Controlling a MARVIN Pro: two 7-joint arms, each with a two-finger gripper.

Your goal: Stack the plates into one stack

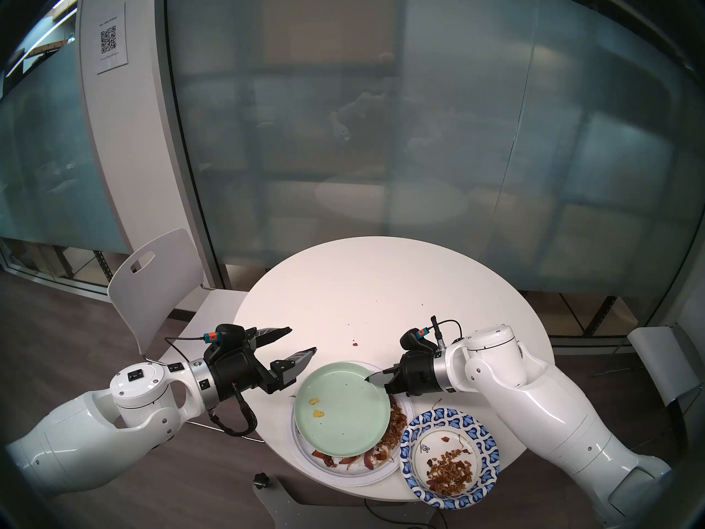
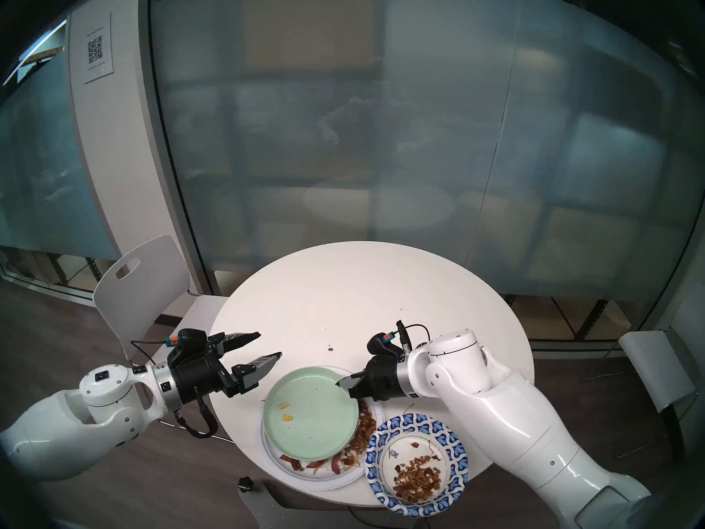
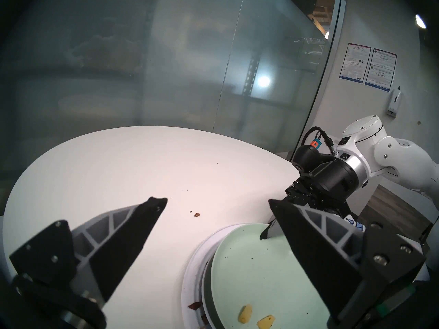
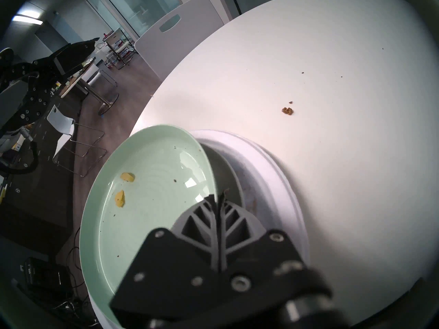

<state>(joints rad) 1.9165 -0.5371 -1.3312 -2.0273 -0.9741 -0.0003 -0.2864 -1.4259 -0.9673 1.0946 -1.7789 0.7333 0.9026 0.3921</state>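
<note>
A pale-green plate [image 1: 343, 406] with two yellow scraps is tilted, its right rim lifted over the pile on the large white paper plate [image 1: 335, 476]. My right gripper [image 1: 372, 379] is shut on that raised rim; the right wrist view shows the fingertips [image 4: 210, 199] pinching it. Under the green plate [image 4: 147, 202] a grey plate [image 4: 228, 176] lies in the white paper plate [image 4: 273, 160]. The blue-and-white patterned paper plate [image 1: 490, 455], holding brown scraps, sits apart at the near right of the table. My left gripper [image 1: 302, 339] hangs open just left of the green plate [image 3: 249, 262], holding nothing.
The round white table [image 1: 362, 287] carries a brown crumb [image 1: 354, 343] beyond the plates. A white chair [image 1: 156, 272] stands at the table's left and another chair [image 1: 663, 364] at the right. A frosted glass wall runs behind the table.
</note>
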